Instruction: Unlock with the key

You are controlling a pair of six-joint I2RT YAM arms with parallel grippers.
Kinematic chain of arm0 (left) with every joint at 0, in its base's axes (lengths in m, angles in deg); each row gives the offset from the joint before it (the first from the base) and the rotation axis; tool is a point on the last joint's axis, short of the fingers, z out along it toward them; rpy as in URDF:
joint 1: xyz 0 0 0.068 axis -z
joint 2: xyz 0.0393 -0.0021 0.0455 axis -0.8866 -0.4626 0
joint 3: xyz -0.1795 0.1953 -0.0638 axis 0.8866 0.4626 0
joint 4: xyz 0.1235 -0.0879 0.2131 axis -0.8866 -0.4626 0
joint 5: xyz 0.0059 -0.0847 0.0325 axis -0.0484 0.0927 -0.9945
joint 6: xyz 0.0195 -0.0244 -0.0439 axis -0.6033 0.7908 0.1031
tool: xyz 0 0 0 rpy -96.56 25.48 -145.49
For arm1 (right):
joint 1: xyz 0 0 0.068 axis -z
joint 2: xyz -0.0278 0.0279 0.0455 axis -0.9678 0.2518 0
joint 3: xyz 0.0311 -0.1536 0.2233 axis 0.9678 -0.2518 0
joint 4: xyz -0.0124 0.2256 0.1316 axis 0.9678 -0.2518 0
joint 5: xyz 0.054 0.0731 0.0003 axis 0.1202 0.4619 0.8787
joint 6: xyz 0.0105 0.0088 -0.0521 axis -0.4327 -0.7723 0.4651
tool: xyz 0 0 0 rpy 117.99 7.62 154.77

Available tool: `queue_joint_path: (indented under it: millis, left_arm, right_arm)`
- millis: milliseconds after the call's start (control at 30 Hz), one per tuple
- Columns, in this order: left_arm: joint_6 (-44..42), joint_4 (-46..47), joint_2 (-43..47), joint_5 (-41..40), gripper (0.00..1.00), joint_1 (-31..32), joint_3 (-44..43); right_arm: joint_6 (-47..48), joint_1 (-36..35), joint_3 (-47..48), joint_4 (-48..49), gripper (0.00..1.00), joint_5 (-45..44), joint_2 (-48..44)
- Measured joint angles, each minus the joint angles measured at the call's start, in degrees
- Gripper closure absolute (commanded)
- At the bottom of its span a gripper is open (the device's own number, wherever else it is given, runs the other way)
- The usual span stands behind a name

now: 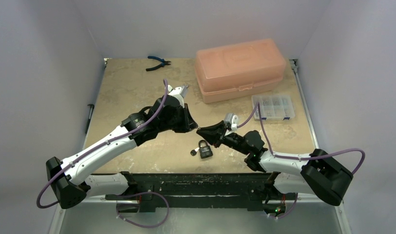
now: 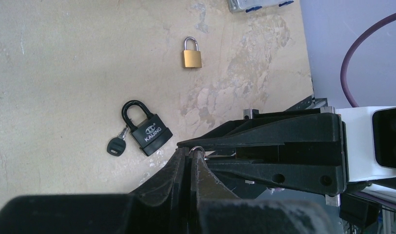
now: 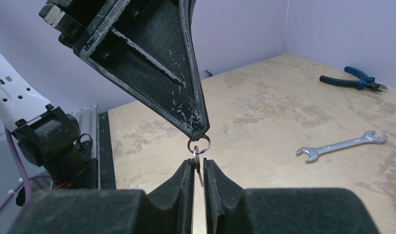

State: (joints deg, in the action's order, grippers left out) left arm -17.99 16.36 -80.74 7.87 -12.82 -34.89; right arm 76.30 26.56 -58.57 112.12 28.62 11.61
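Key [image 3: 198, 165] dangles off a small ring [image 3: 198, 144], up in the air between my two arms. The left gripper [image 3: 200, 130] is clamped on the ring. The right gripper [image 1: 201, 131] has its jaws close on either side of the key; I cannot tell whether they bear on it. I judge the key light, thin, stiff and slick, free to swing and twist, so I'd pinch its flat head squarely and leave the blade clear. On the table [image 2: 64, 58] lie a brass padlock [image 2: 191, 54] and a black padlock [image 2: 148, 132], well apart from each other.
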Motion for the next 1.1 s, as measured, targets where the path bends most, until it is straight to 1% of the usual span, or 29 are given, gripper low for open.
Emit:
queue_joint_path:
  millis: [233,500,700,833,867,1100]
  left_arm:
    - [0.2,0.2,0.5,0.0,1.00,0.0,0.8]
    - [0.7,0.4,1.4,-0.3,1.00,0.0,0.9]
    - [0.7,0.4,1.5,-0.7,1.00,0.0,0.9]
    - [0.7,0.4,1.5,-0.9,1.00,0.0,0.9]
    - [0.7,0.4,1.5,-1.1,1.00,0.0,0.9]
    - [1.1,1.0,2.1,-1.6,1.00,0.0,2.8]
  right_arm:
    - [0.3,-0.1,0.0,-1.2,0.75,-0.2,0.0]
    - [0.5,-0.3,0.0,-2.1,0.75,-0.9,0.0]
    - [0.5,-0.3,0.0,-2.1,0.82,-1.2,0.0]
    - [0.6,-0.3,0.0,-2.1,0.98,-1.2,0.0]
    - [0.5,-0.3,0.0,-2.2,1.00,-1.2,0.0]
    - [0.6,-0.3,0.3,-4.9,1.00,-0.9,-2.4]
